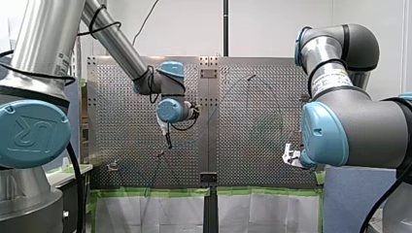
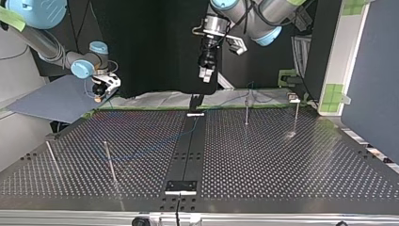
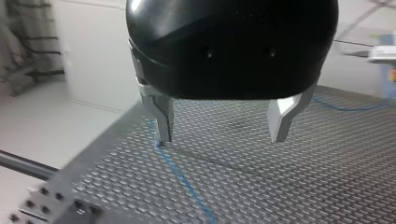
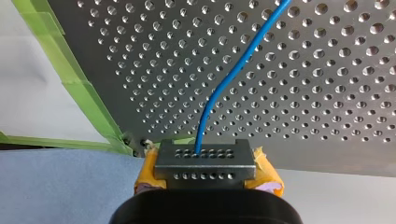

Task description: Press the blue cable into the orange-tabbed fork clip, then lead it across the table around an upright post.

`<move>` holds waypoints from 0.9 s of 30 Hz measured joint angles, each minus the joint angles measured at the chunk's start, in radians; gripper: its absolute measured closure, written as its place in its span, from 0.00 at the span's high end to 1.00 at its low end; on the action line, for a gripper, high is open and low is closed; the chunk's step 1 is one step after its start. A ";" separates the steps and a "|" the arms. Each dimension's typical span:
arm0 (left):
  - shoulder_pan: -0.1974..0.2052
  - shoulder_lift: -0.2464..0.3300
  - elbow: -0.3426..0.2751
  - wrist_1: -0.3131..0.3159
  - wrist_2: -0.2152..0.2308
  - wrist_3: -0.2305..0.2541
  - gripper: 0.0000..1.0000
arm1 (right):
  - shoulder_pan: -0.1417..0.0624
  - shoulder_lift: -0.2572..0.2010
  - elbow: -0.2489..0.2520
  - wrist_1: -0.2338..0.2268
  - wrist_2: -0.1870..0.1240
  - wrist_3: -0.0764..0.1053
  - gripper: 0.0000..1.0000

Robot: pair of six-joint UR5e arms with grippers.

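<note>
Two claws differ: my left claw (image 3: 222, 135) hangs open above the perforated surface (image 3: 327, 186), while my right claw (image 4: 205, 161) pinches the blue cable (image 4: 224, 84) at the surface's edge.

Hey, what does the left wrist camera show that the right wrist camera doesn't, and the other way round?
Only the left wrist view shows my left gripper: black with metal fingers, open and empty above the perforated table, with the blue cable lying loose on the plate by one finger. Only the right wrist view shows my right gripper, with yellow pads, shut on the blue cable, and green tape along the table's edge. Both show the blue cable running over the perforated table.
</note>
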 joint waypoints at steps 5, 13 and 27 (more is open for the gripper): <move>0.003 -0.002 -0.056 0.002 0.012 0.007 1.00 | 0.000 0.000 0.000 0.001 0.000 -0.001 0.00; 0.005 -0.003 -0.137 0.048 0.032 0.052 1.00 | -0.001 -0.001 -0.003 0.004 0.000 -0.005 0.00; 0.007 -0.003 -0.200 0.109 0.055 0.084 1.00 | 0.008 -0.001 -0.004 0.010 0.000 -0.010 0.00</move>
